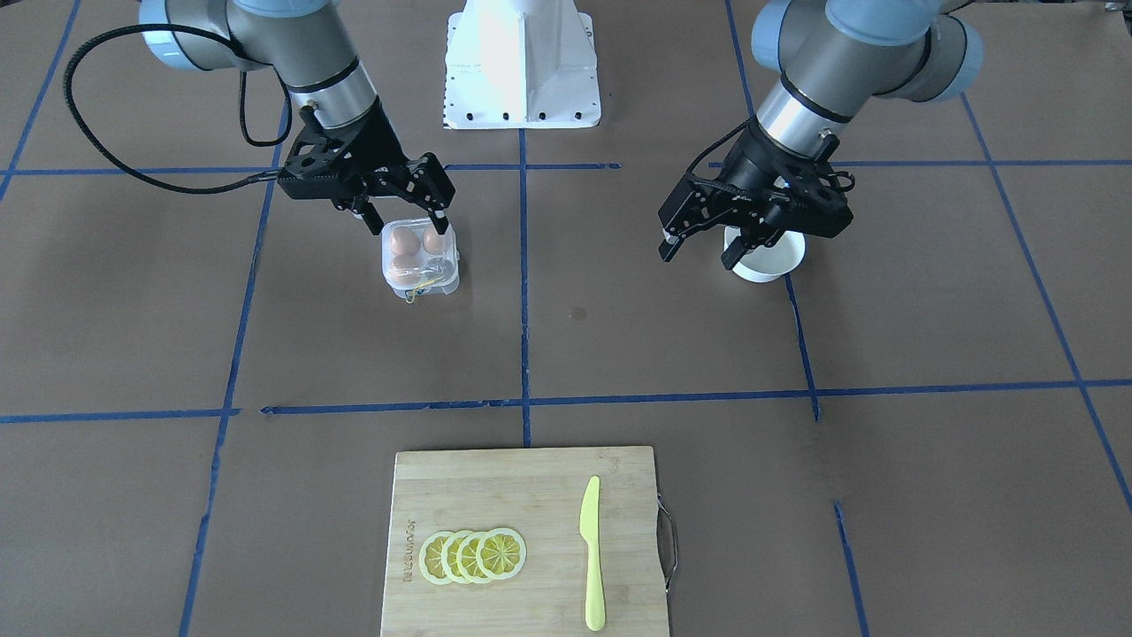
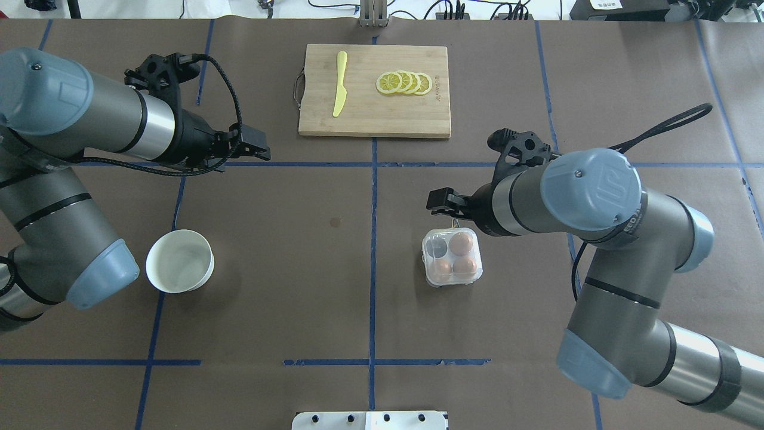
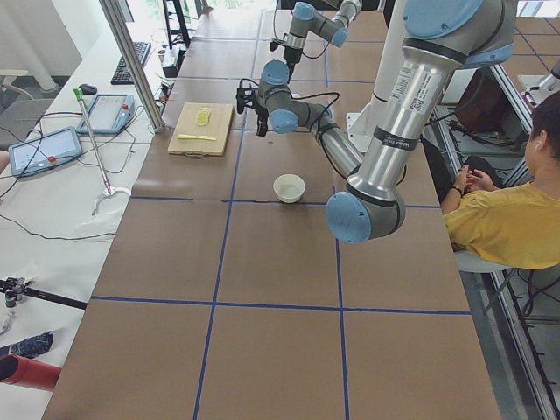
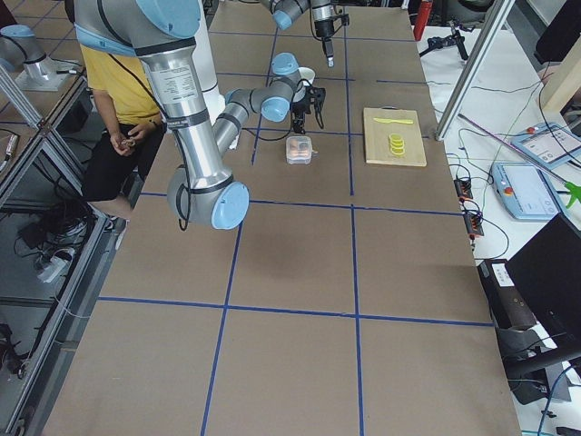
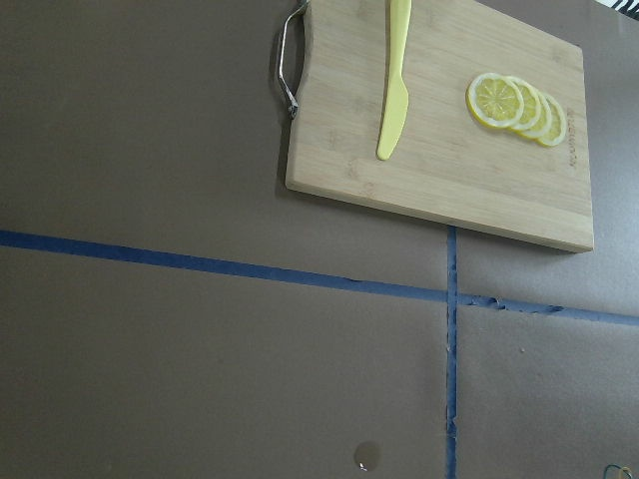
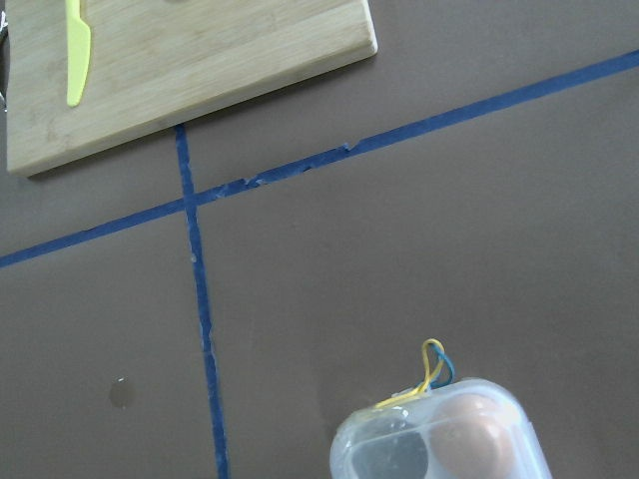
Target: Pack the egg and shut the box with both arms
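The clear plastic box (image 2: pixel 452 257) stands right of the table's middle with its lid down. Three orange-brown eggs show through it; one egg (image 2: pixel 461 243) sits next to an empty cell. A yellow string (image 6: pixel 429 374) sticks out of its far edge. My right gripper (image 1: pixel 407 217) is open and empty, well above the box's (image 1: pixel 420 257) far edge. My left gripper (image 1: pixel 700 252) is open and empty, hovering above the table beside the white bowl (image 1: pixel 778 261). The right wrist view shows the box (image 6: pixel 439 444) at its bottom edge.
The round white bowl (image 2: pixel 179 261) is empty, at the left. A bamboo cutting board (image 2: pixel 376 116) at the far middle carries a yellow knife (image 2: pixel 340 83) and lemon slices (image 2: pixel 404 82). The white base block (image 1: pixel 522 71) is on the robot's side. Blue tape lines cross the brown table.
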